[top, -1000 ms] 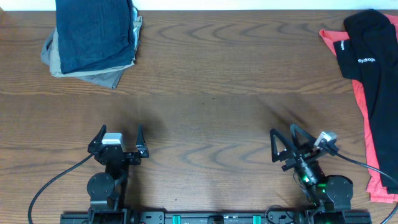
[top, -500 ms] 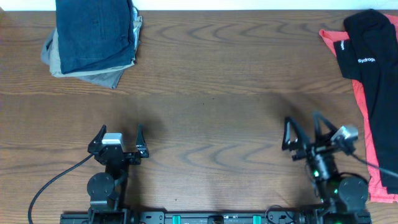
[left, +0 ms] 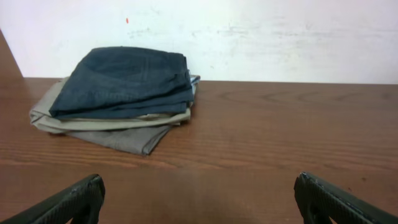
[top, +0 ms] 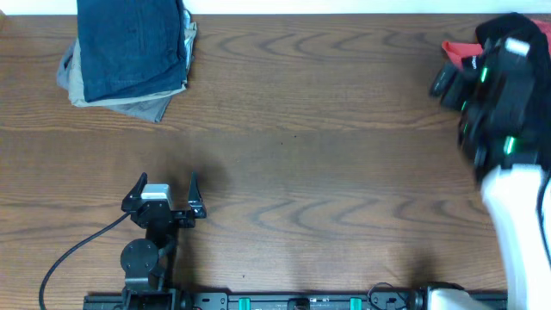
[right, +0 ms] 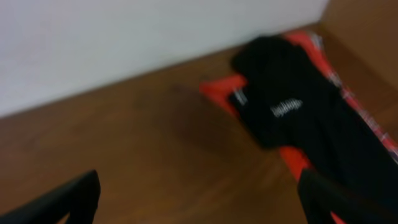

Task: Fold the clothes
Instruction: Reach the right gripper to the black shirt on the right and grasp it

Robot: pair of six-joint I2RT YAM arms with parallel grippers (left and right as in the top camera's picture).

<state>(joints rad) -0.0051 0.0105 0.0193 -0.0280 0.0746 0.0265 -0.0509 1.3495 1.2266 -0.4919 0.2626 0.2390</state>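
Noted folded pile (top: 129, 56) at far-left corner of worktop (top: 327, 172), probably set out of the way. Found left fingers (left: 74, 199) spread wide, holding nothing, low near front edge, likely parked. Saw right fingers (right: 62, 202) equally wide and empty, raised facing far-right corner, apparently for a reach. Logged unfolded black T-shirt (right: 298, 118) there, rumpled, with small white lettering, draped over red T-shirt (right: 217, 87).
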